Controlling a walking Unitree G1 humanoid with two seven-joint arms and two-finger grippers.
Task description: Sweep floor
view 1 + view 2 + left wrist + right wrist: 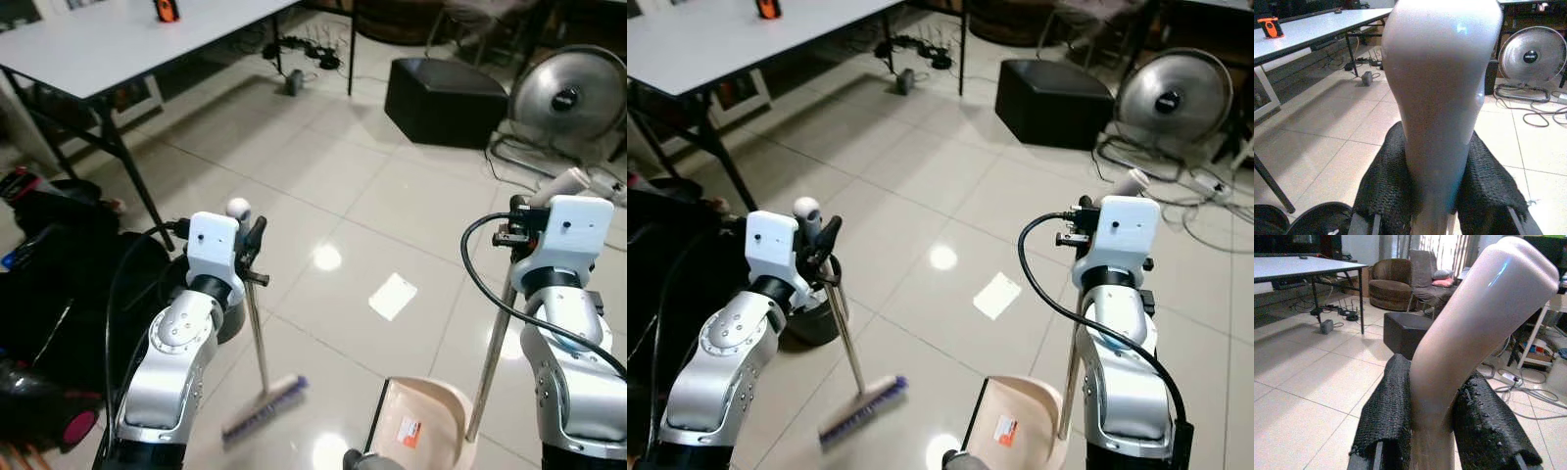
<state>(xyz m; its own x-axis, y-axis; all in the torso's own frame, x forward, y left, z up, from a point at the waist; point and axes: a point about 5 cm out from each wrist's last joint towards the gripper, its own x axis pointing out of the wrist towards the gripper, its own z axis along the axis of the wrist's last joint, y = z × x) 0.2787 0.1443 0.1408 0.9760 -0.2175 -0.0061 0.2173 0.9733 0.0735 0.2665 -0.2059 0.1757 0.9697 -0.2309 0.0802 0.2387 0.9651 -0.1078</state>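
Two hands grip tools, left hand [257,245] clamped on broom [257,362], right hand [1449,431] clamped on dustpan [421,426]; best sweeping keeps bristles flat, drawn toward the pan.

You have the broom [257,364] on the floor [323,186] at your front left, its head just left of the dustpan [421,423], which sits at the near edge before you. The table [118,44] stands far left, a small device [166,10] on it. The ottoman [443,98] lies ahead right, with the fan [566,98] to its right.
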